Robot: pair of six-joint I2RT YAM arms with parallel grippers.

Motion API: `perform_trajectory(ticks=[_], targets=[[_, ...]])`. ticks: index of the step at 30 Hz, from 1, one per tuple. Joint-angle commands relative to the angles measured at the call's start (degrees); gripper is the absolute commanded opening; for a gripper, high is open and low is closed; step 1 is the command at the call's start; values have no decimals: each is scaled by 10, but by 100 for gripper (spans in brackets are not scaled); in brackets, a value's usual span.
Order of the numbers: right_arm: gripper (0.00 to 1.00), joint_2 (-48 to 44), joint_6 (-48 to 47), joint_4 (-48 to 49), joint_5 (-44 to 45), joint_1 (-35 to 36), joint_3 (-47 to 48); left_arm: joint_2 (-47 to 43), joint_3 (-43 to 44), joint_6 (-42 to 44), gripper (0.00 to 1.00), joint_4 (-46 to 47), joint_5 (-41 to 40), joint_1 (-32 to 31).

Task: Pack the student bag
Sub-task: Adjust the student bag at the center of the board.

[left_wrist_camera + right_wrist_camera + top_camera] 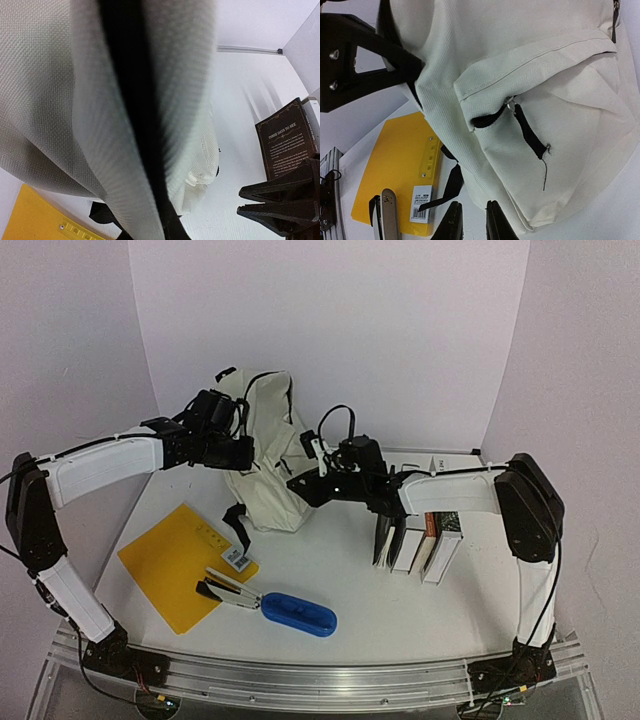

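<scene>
The student bag (268, 455), cream with black straps, stands upright at the back middle of the table. My left gripper (240, 453) presses into its left side, shut on a fold of fabric by the black trim. That fabric (60, 100) fills the left wrist view and hides the fingers. The right wrist view shows the left gripper's body (350, 65) reaching the bag's edge. My right gripper (296, 483) hovers at the bag's lower right, just off the front pocket (540, 125). Its fingers (452, 222) stand slightly apart, and the right gripper (474, 222) holds nothing.
A yellow folder (175, 560) lies front left with a stapler (228, 592) at its edge. A blue pencil case (297, 613) lies near the front. Several books (420, 540) stand right of the bag, one dark-covered (287, 137). White walls close off the back and both sides.
</scene>
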Motion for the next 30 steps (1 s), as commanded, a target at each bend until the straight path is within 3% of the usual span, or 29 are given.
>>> perform_trajectory(ticks=[1, 8, 16, 30], targets=[[23, -11, 9, 22, -48, -21, 18, -14, 3, 57, 0, 29, 16, -2], [37, -27, -14, -1, -54, -37, 12, -94, -58, 154, 0, 50, 149, -2], [54, -24, -43, -31, -107, -35, 22, -118, -49, 193, 0, -27, 192, -1], [54, -47, -55, -34, -144, -11, -13, -92, -41, 191, 0, -46, 193, -1]])
